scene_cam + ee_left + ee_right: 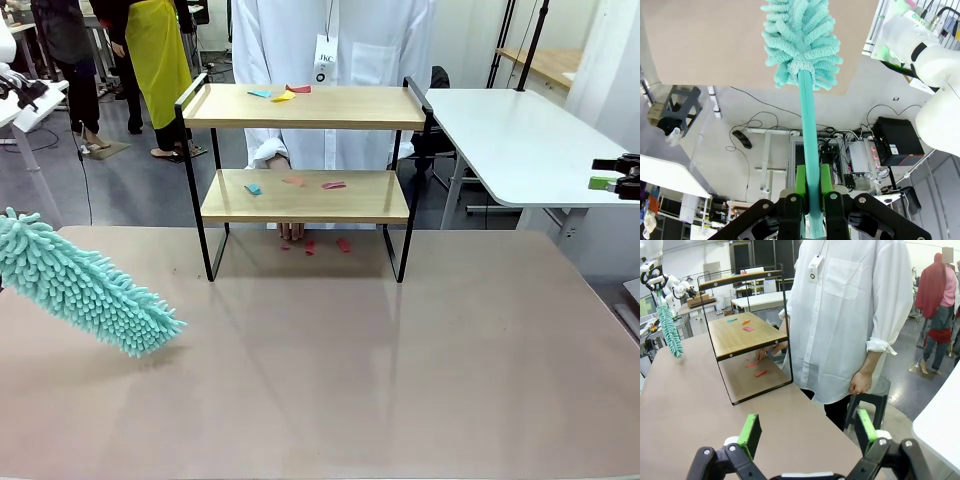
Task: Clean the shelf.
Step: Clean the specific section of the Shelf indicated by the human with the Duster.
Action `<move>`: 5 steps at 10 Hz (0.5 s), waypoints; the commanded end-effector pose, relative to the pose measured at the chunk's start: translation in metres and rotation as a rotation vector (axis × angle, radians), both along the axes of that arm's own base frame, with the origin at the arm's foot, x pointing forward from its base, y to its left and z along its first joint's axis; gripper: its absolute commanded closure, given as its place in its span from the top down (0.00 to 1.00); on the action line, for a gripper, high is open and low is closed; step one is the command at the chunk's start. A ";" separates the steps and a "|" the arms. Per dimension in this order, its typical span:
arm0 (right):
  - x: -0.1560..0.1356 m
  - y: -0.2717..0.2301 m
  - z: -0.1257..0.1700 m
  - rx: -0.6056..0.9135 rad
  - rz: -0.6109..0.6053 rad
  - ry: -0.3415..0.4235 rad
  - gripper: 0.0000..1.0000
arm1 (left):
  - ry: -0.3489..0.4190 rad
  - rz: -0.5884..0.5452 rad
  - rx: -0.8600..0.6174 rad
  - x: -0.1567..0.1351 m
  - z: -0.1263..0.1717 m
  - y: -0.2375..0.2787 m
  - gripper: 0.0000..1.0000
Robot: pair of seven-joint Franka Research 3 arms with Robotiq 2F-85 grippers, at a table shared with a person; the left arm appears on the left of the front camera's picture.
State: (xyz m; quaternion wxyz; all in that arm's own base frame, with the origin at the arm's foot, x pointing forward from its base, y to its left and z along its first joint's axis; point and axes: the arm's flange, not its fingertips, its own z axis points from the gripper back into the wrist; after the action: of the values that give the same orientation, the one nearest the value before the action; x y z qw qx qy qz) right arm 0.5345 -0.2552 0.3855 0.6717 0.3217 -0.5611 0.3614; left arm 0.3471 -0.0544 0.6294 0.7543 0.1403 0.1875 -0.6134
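**Beige worktable with two-tier shelf and duster**

Setting: beige table [350, 380] across the lower frame of the front view, with a white table [520, 140] at upper right.

Writing: one badge [324, 58] hangs on the white coat of the person [340, 30] at top centre. Its large print reads "JKC", and no other label is legible.

Task item: shelf [340, 108], two light wooden boards in a thin black frame, upright at upper centre on the far half of the beige table.

Loose items:
- Upper board: blue scrap [259, 94], yellow scrap [283, 97], red scrap [298, 88].
- Lower board: blue scrap [253, 189], orange scrap [293, 181], pink scrap [333, 185].
- Tabletop beneath the shelf: red scraps [343, 244] beside the person's hand [290, 232], which rests there behind the frame.

Tool: teal fluffy duster [85, 290], slanting in from the left edge, head above the tabletop at lower left, well apart from the shelf.

Grippers:
- Left gripper [813, 182]: green pads pressed against the duster's teal handle, the head at the top of its wrist view.
- Right gripper [807, 432]: fingers spread wide with nothing between them. The shelf sits in the upper left of its wrist view, well beyond the fingertips. In the front view it sits at the right edge, over the white table.
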 end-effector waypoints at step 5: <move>0.001 0.001 0.002 -0.005 -0.002 -0.003 1.00 | -0.004 0.090 -0.137 -0.013 -0.012 -0.003 0.13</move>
State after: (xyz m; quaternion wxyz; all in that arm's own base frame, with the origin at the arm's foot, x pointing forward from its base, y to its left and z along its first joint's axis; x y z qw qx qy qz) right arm 0.5345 -0.2552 0.3855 0.6717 0.3217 -0.5611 0.3614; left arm 0.3433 -0.0567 0.6240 0.7707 0.1113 0.1757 -0.6023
